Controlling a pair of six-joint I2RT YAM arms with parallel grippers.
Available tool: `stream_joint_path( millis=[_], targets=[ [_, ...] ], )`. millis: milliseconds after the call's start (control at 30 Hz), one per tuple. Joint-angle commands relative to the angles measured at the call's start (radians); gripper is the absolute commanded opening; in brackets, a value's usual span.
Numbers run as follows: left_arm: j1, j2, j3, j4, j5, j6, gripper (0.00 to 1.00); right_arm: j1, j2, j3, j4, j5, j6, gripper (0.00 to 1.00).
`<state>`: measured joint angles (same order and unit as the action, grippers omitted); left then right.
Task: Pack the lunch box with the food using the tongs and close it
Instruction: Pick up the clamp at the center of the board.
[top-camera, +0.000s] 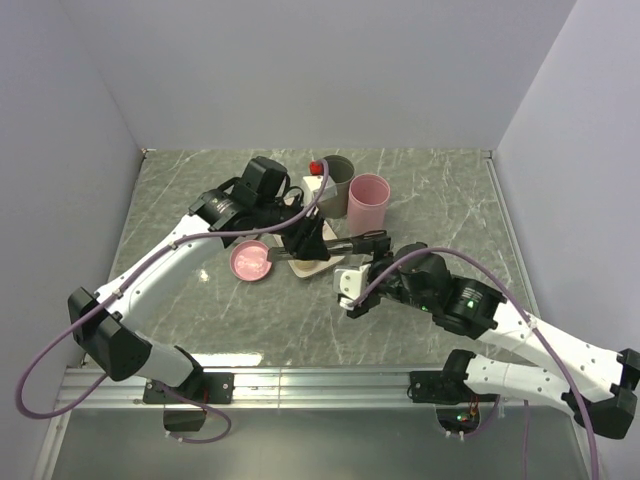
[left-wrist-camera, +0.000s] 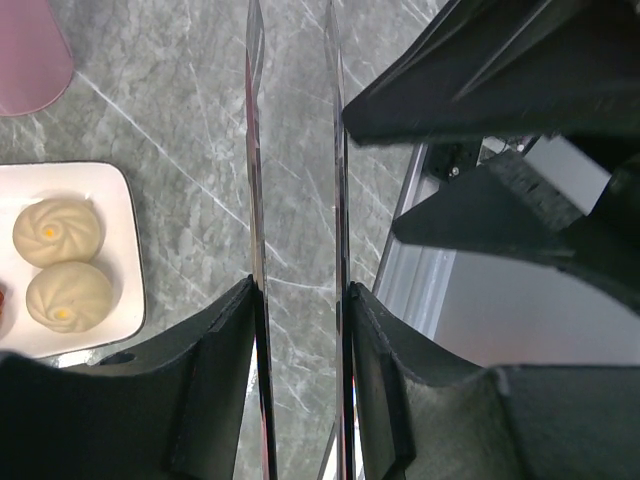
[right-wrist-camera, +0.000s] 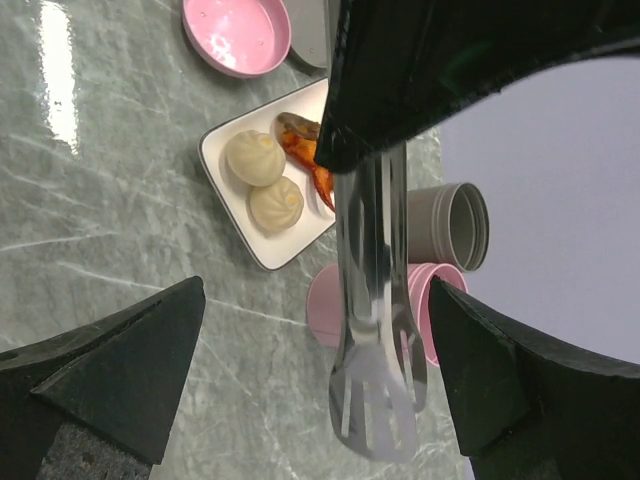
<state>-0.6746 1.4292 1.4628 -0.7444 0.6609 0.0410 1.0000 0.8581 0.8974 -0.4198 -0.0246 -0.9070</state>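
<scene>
Left hand (left-wrist-camera: 300, 290) grasps the tongs (right-wrist-camera: 375, 330). The right wrist view shows their slotted tips, the released right hand (right-wrist-camera: 315, 295) and fried food (right-wrist-camera: 300, 145) on a white tray (right-wrist-camera: 236, 207).

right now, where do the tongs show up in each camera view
Top external: the tongs stretch across the centre, over the white rectangular tray.
Left wrist: their two thin arms run up the middle, with the tray at the left edge.
Right wrist: their slotted tips sit low at centre, with the tray up and left of them.
Shared landmark: the white rectangular tray.
</scene>
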Motion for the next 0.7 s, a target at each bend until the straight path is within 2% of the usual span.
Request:
stream_joint_path(
  millis=[0,233,500,667],
  targets=[
    [0.003,0.005,0.054,0.050,0.052,-0.021,0.46,0.011,0.019,0.035,0.090,0.066,-0.003,0.99],
    [0.001,0.016,0.044,0.037,0.095,-0.013,0.45,0.009,0.059,0.023,0.150,0.086,-0.019,0.97],
    [-0.005,0.007,0.041,0.019,0.114,0.000,0.45,0.006,0.101,0.025,0.142,0.052,-0.056,0.92],
    [-0.016,0.008,0.033,-0.001,0.128,0.020,0.45,-0.011,0.134,0.052,0.133,0.034,-0.059,0.71]
  ],
)
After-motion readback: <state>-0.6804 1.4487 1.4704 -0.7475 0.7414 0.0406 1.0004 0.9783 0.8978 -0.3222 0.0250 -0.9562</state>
